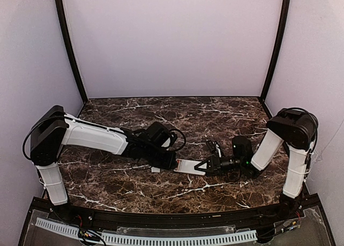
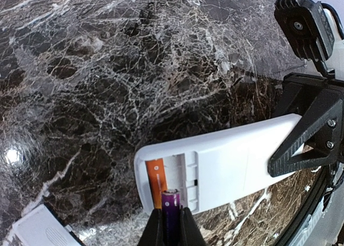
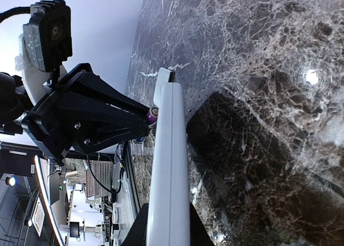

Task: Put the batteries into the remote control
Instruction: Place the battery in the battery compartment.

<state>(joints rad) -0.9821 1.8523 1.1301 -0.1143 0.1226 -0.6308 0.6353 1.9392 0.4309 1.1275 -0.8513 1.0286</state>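
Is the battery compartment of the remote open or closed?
Open: in the left wrist view the remote shows uncovered slots, the orange battery lying in one.

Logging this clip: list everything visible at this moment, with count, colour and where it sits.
remote control: one, white, plain back up, battery bay open, held at one end by the right hand
orange battery: one, orange, lying in the bay
purple battery: one, purple, at the bay's edge beside the orange one, between the left hand's fingers
cover plate: one, white, flat on the table near the left hand
table: one, dark brown marble with white veins
enclosure walls: pale lilac, on three sides
left hand: one, black, shut on the purple battery
right hand: one, black, shut on the remote control
left arm, right arm: white with black joints, bases at the near edge
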